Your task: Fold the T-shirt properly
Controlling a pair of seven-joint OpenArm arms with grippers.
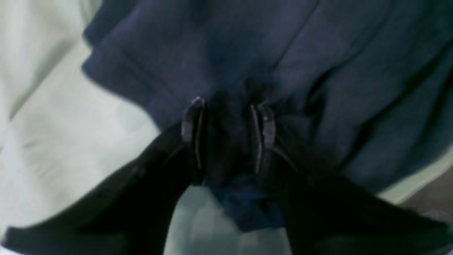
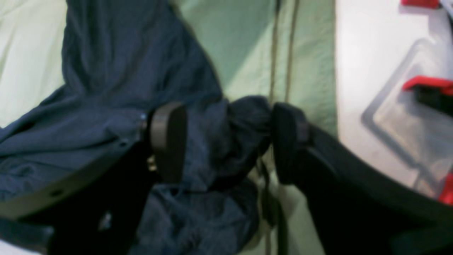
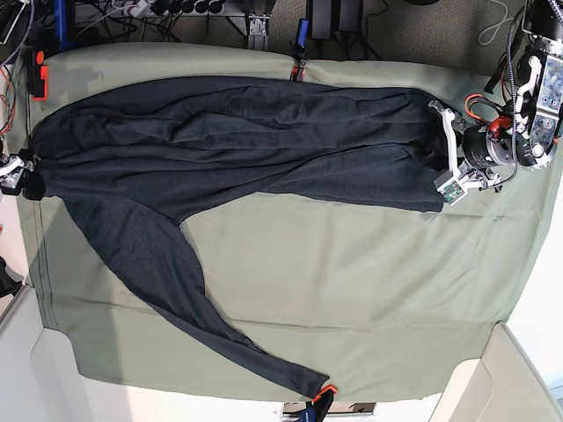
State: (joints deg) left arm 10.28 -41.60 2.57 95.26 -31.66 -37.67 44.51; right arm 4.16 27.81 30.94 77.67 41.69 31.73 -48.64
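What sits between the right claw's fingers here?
A bunched fold of the T-shirt sits between the right claw's parted fingers, seen in the right wrist view.

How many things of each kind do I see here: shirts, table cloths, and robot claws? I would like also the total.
T-shirt, dark: 1
Table cloth, olive-green: 1
Claws: 2, the left claw and the right claw
Total: 4

Olive-green table cloth (image 3: 352, 290), creased, covering the work surface; its edge falls short at 6 o'clock, where pale surface shows. Red clamps: one at 10 o'clock (image 3: 39, 75), one at 6 o'clock (image 3: 324, 391). Tangle of cables (image 3: 149, 10) and dark equipment along the 12 o'clock edge.
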